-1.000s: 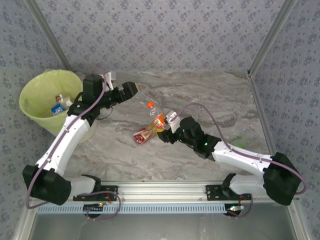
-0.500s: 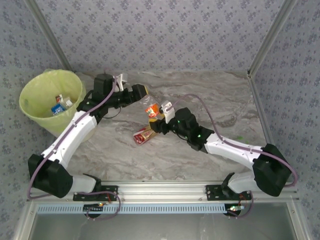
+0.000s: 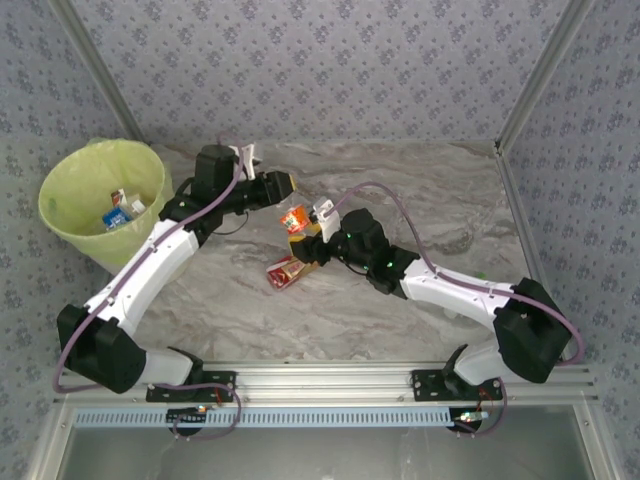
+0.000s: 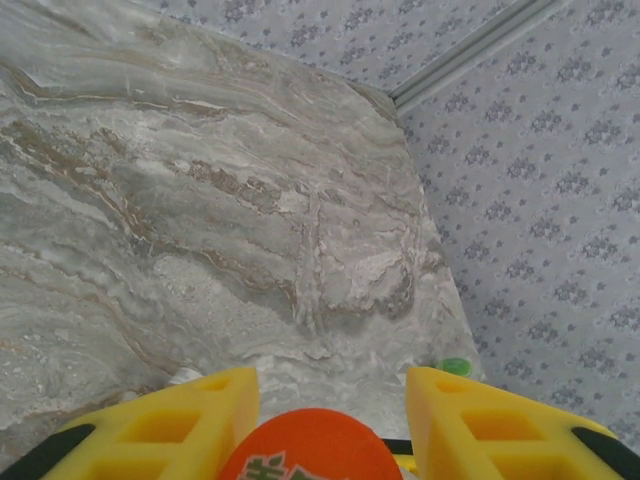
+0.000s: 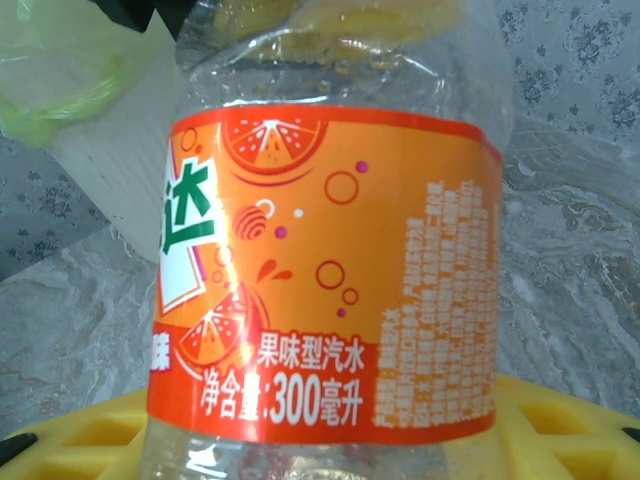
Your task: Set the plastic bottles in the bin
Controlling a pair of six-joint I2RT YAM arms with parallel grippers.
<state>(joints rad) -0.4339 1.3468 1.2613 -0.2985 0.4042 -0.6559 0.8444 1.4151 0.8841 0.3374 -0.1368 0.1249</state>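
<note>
The right gripper is clamped on the orange-labelled bottle, held above the middle of the surface. The left gripper straddles its cap; pinched or not, I can't tell. It looks empty, light, thin-walled and probably slick, so I'd take the stiff neck. The bin stands at the left edge.

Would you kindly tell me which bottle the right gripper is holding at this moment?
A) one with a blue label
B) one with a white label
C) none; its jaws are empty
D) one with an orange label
D: in the right wrist view the orange-labelled bottle stands between that gripper's yellow fingers, and the top view shows the right gripper closed around it.
</note>
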